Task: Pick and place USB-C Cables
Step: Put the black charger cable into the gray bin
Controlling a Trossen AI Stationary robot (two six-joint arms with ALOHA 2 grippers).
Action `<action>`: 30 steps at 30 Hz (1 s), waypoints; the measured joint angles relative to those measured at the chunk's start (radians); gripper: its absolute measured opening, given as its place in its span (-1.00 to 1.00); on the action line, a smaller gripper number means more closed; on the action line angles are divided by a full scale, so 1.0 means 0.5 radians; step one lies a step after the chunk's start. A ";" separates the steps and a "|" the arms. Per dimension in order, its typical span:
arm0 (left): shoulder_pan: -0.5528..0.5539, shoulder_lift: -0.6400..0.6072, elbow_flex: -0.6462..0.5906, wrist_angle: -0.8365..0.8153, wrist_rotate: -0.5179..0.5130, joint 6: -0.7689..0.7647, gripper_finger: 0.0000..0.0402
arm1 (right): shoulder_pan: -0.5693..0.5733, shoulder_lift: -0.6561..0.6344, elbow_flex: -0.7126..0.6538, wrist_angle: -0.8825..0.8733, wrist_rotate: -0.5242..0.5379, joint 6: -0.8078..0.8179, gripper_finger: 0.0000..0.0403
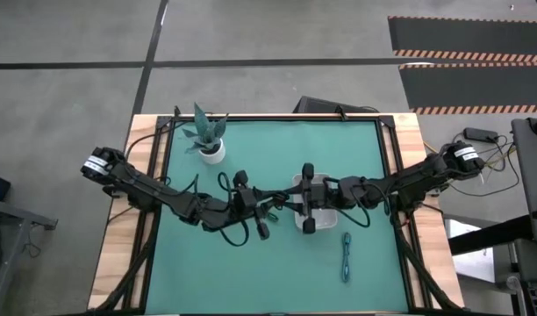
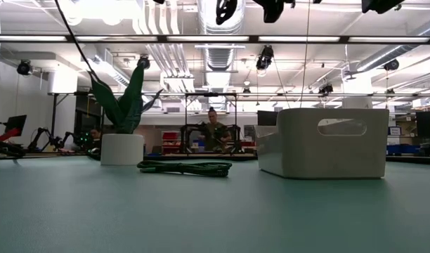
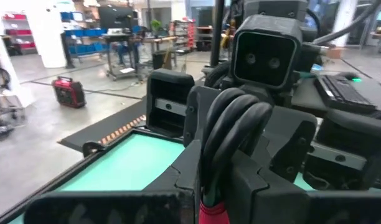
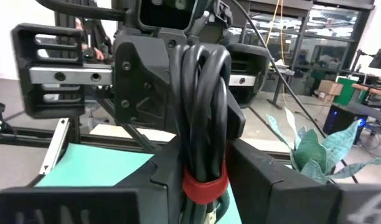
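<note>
Closest to my right wrist camera is the black cable with the red strap (image 4: pixel 203 112). It stands upright, right between the fingers of the right gripper (image 4: pixel 203 183). Those fingers sit against both sides of the bundle at the red strap, clenched on it rather than spread wide.

From the left wrist camera I see the same coil wedged between the left gripper's (image 3: pixel 206 186) fingers, which are drawn in tight and grasping it too. So both pincers hold this one cable at once. The two grippers face each other nose to nose.

From above, that meeting point is in the air near the middle of the green mat (image 1: pixel 198 263), at the left edge of the white tray (image 2: pixel 320 151). The right gripper sits over the tray.

Farther out, the dark green cable (image 2: pixel 185 167) lies flat on the mat between the tray and the potted plant (image 1: pixel 207 136), apart from both. The teal cable (image 1: pixel 347 256) lies stretched on the mat, well clear of either pincer.

My count is three cables in sight, one black-and-red, one dark green and one teal. There is also one tray and one plant. I cannot tell what is inside the tray.
</note>
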 joint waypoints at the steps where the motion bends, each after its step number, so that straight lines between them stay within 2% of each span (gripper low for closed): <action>1: 0.001 0.006 0.000 0.013 -0.008 0.018 -0.87 | -0.002 0.000 0.000 -0.011 -0.002 0.000 -0.53; 9: 0.002 0.016 0.000 0.032 -0.007 0.041 -0.87 | -0.001 -0.002 0.000 -0.044 -0.001 -0.023 -0.79; 18: 0.002 0.014 0.000 0.033 0.001 0.040 -0.83 | -0.001 -0.003 0.000 -0.052 -0.002 -0.017 -0.81; 30: -0.010 -0.001 0.002 0.030 0.002 0.179 -0.18 | 0.000 -0.032 0.002 -0.178 -0.014 0.011 -0.82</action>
